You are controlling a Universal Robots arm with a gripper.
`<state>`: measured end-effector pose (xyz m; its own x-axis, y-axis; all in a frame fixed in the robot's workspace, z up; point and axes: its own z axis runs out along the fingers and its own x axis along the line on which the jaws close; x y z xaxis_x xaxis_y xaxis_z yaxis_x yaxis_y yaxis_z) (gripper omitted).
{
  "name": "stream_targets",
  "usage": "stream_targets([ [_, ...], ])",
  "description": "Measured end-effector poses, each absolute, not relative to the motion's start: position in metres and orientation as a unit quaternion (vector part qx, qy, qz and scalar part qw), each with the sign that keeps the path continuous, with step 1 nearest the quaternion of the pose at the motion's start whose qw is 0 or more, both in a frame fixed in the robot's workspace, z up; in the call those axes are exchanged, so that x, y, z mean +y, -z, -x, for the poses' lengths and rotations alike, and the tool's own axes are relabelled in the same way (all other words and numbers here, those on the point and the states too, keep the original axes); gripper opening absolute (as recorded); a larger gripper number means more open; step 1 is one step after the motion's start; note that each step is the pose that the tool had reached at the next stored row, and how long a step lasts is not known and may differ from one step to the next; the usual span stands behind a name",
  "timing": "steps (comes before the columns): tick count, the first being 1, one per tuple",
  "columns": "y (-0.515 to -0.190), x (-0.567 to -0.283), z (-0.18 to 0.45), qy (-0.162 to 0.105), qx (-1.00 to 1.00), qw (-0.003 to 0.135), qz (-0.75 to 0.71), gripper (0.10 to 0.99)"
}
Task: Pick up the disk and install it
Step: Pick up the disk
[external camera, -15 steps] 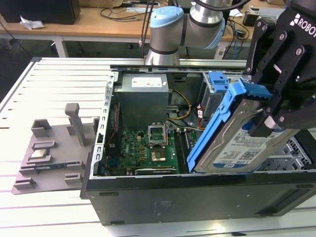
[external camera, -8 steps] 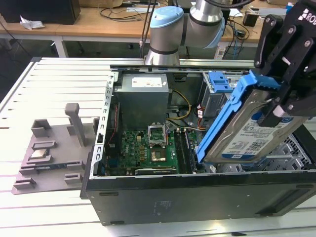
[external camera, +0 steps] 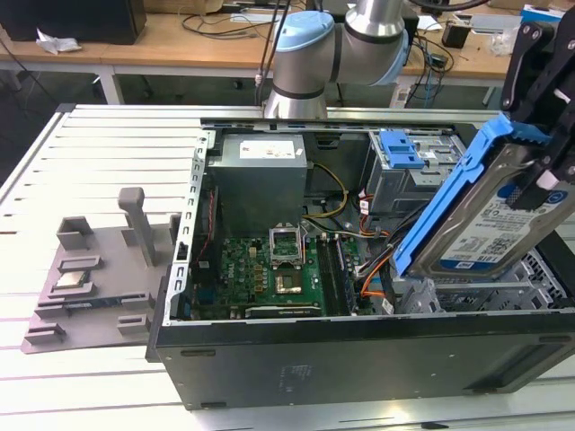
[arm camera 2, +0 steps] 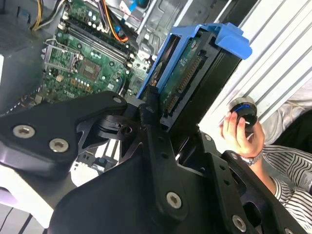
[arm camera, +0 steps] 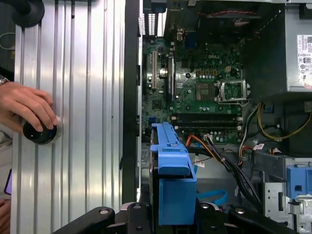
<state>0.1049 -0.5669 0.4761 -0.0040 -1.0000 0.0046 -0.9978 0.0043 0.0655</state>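
Note:
The disk (external camera: 490, 224) is a silver drive with a white-and-blue label, framed by a blue carrier. It hangs tilted over the open computer case (external camera: 359, 359), at the exterior view's right. My gripper (external camera: 536, 175) is shut on the disk's upper end, with black fingers on both flat sides. In the second wrist view the disk (arm camera 2: 181, 78) sticks out from between the fingers (arm camera 2: 151, 122), its connector edge showing. In the first wrist view the blue carrier (arm camera: 171, 170) points toward the motherboard (arm camera: 204, 92), above the case's near corner.
Inside the case are a motherboard (external camera: 278, 269), a grey power supply (external camera: 260, 180), orange and black cables (external camera: 377, 269), and a drive bay holding another blue carrier (external camera: 402, 151). A grey fixture (external camera: 99, 278) lies at the exterior view's left. A person's hand (arm camera: 27, 105) rests on a black knob (arm camera: 39, 132) on the ribbed table.

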Motion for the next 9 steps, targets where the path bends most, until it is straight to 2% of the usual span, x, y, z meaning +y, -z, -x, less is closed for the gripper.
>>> stream_targets([
  [9, -0.472, -0.555, -0.120, 0.022, -0.708, 0.027, -0.705, 0.361],
])
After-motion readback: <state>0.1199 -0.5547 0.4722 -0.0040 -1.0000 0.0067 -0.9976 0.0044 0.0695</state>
